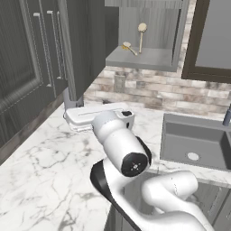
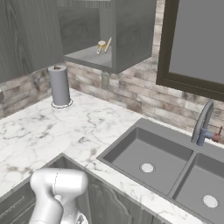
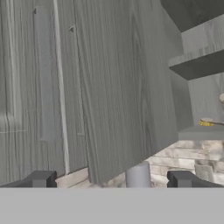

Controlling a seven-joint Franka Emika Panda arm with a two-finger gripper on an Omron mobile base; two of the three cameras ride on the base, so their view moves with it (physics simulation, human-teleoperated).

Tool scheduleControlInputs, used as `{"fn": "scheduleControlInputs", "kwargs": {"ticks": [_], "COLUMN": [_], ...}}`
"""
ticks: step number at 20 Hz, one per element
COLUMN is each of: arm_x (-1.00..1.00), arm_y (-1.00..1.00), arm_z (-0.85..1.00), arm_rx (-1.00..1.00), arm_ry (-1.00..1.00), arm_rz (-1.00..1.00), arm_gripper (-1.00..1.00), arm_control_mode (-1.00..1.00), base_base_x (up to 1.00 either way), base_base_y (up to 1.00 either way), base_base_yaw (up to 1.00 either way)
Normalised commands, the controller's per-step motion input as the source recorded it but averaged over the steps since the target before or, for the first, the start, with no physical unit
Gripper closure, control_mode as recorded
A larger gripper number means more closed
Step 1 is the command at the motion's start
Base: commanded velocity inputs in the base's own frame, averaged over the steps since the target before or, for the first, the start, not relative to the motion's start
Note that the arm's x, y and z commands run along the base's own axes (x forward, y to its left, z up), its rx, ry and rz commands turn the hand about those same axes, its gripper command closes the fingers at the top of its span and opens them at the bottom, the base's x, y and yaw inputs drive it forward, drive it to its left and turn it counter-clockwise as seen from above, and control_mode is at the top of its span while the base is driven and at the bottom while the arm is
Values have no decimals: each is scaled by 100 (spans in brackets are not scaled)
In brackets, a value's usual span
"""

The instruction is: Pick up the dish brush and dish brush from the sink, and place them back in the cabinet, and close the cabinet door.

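While the cabinet (image 1: 144, 57) stands open at the top of the left base view, both dish brushes (image 1: 135, 38) are seen on its flat grey shelf: one upright with its round head up, the other lying just beside it to the left. In the right base view the brushes (image 2: 103, 45) appear at upper centre, above the paper towel roll (image 2: 58, 85) standing on the marble worktop (image 2: 52, 127). The sink (image 2: 170, 168) (lower right there) is seen with its two drain discs. In the hand view the gripper (image 3: 114, 181) is released, jaws spread wide, facing the cabinet door (image 3: 122, 87) at an angle, nothing held.
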Motion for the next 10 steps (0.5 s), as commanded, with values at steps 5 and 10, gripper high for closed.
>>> {"fn": "scheduleControlInputs", "kwargs": {"ticks": [5,10], "arm_x": [15,8], "arm_y": [6,12], "arm_z": [-1,-1], "arm_rx": [0,0], "arm_ry": [0,0], "arm_rz": [0,0], "arm_gripper": [-100,-100], "arm_control_mode": [-100,-100], "base_base_x": [0,0], "base_base_y": [0,0], "base_base_yaw": [0,0]}}
